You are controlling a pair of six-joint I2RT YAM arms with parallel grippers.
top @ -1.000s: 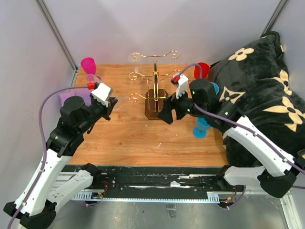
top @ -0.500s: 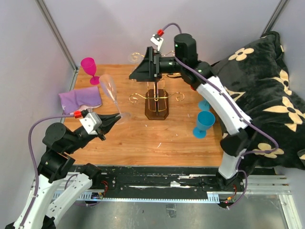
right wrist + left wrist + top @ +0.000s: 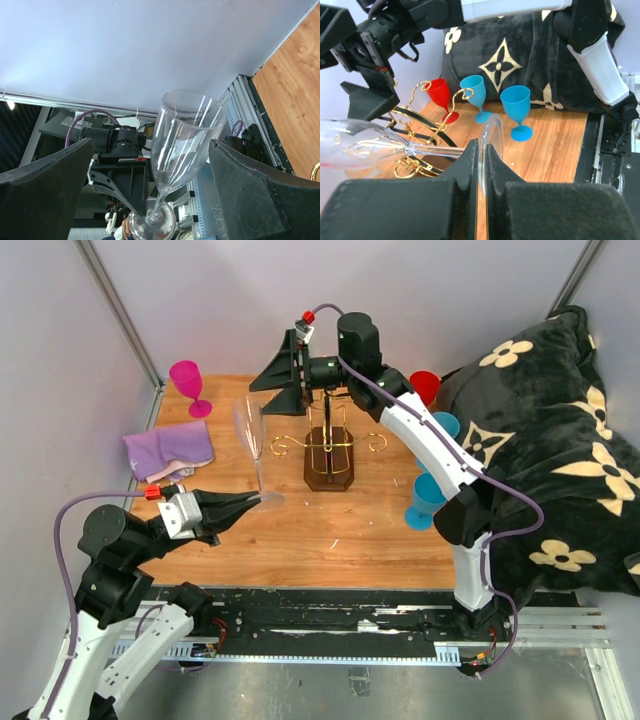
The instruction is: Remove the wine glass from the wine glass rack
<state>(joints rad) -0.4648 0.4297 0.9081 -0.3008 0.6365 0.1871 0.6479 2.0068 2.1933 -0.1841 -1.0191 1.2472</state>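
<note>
The left arm is held high over the tabletop (image 3: 380, 540) and reaches to the right. Its left tool (image 3: 250, 502) is pinched tight on the round foot of the wine glass (image 3: 250, 430). The right arm stretches high up above the wine glass rack (image 3: 328, 445). The right tool (image 3: 272, 392) points left, its fingers spread wide with nothing in them. The glass is clear and tall and is held almost level. It is off the gold hooks, just left of the rack. Its foot does not touch the wood.
</note>
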